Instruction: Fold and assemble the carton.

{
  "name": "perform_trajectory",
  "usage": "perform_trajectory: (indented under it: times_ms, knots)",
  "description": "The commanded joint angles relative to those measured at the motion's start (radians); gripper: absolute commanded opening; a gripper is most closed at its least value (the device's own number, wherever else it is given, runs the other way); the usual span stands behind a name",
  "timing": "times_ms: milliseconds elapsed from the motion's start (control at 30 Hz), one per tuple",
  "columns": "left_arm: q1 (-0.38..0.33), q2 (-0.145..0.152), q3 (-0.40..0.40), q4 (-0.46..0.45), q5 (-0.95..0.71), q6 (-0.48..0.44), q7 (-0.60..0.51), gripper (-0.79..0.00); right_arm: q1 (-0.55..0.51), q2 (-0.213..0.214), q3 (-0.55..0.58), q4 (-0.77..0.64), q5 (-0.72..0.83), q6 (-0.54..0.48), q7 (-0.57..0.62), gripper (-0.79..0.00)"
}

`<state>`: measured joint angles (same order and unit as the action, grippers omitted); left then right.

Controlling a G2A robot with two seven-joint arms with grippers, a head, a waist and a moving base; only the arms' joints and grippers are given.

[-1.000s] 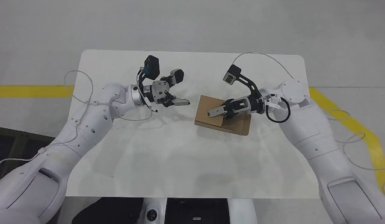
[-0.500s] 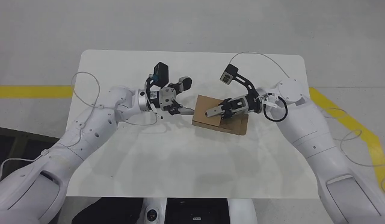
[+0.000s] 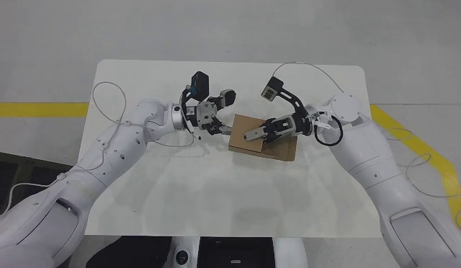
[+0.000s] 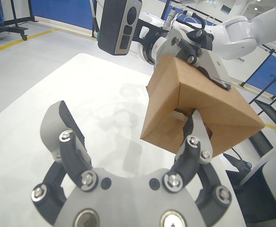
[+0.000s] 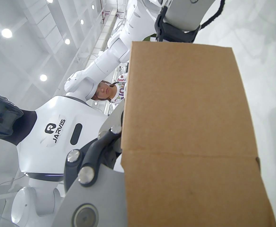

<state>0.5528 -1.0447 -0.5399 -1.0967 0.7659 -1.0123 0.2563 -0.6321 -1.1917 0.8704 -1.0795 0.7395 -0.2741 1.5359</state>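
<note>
On the left side of the white table (image 3: 130, 196), the left gripper (image 3: 224, 115) sits right up against the near end of the carton (image 3: 277, 149). Its jaws are spread wide and it isn't gripping anything. In the left wrist view one fingertip (image 4: 194, 116) is poked into the little gap where the brown end flaps meet, and the other finger (image 4: 62, 116) hangs off to the side, well clear of the cardboard.

The carton (image 4: 166, 100) is around the middle of the table, a bit toward the right arm. It's partly folded up into a box shape, tilted, and looks lifted off the surface.

On the right, the right gripper (image 3: 253, 134) has the carton clamped. One finger (image 4: 213, 72) lies flat across the top panel, and the right wrist view shows another finger (image 5: 109, 128) pressed against the edge of the carton (image 5: 187, 119).
</note>
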Motion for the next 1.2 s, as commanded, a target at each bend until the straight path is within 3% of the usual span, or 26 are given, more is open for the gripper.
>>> perform_trajectory:
  times_ms: [0,267,467,733,867,1067,1100,1133,1167]
  knots:
    - [-0.001,-0.001,-0.001,0.005,0.006,0.000,0.004,0.000,0.000,0.000,0.000,0.001,0.001,-0.002,0.000,-0.785]
    - [0.024,0.030,-0.054,0.049,0.070,0.000,0.036,0.000,0.001,0.004,-0.007,0.029,-0.017,-0.001,0.000,-0.785]
    - [0.056,0.063,-0.083,0.001,0.154,0.000,0.069,0.000,0.025,-0.003,-0.038,0.076,-0.041,-0.010,0.000,-0.785]
    - [0.078,0.117,-0.060,-0.106,0.412,0.000,0.188,0.000,0.073,-0.033,-0.098,0.175,-0.067,-0.017,-0.007,-0.785]
    - [0.081,0.142,-0.060,-0.106,0.540,0.000,0.256,0.000,0.095,-0.052,-0.129,0.226,-0.077,-0.027,-0.017,-0.785]
    - [0.103,0.156,-0.087,-0.099,0.656,0.021,0.319,0.000,0.111,-0.082,-0.190,0.266,-0.092,-0.026,-0.016,-0.785]
    - [0.106,0.157,-0.090,-0.100,0.670,0.024,0.325,0.000,0.114,-0.086,-0.196,0.277,-0.093,-0.029,-0.019,-0.779]
    - [0.109,0.158,-0.093,-0.101,0.682,0.026,0.332,0.000,0.118,-0.090,-0.202,0.288,-0.091,-0.032,-0.022,-0.696]
    - [0.112,0.159,-0.095,-0.103,0.691,0.028,0.338,0.000,0.121,-0.094,-0.206,0.298,-0.089,-0.033,-0.023,-0.671]
